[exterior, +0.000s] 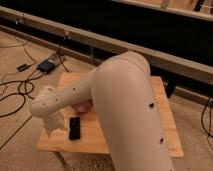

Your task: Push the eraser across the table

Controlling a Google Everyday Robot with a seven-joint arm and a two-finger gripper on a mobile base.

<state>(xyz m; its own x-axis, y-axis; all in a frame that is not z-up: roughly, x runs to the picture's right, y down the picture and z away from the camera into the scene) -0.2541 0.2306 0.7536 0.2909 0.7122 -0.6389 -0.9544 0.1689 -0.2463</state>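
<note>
We see the robot's cream-coloured arm (pixel 127 115) filling much of the view. Its thick upper segment rises from the lower right edge to a rounded elbow high above the middle of the table (pixel 165 102). From that elbow the forearm slopes down and to the left, narrowing toward the wrist over the table's left side. At the wrist the arm bends sharply downward, so that the gripper (pixel 53 127) points at the plank top near the table's front left corner. We cannot tell whether the gripper is open or closed, since the wrist housing covers it from this angle. The eraser (pixel 75 128), a flat black slab, lies on the wood just to the right of the gripper, with its long side running roughly front to back. The two do not touch. Just behind the eraser, a purple bowl (pixel 83 106) shows partly from under the forearm. The eraser sits in the front left part of the table, near the front edge. Off the table to the left, dark cables (pixel 20 90) trail over the floor (pixel 20 50), and a small black box (pixel 46 66) sits among them.
</note>
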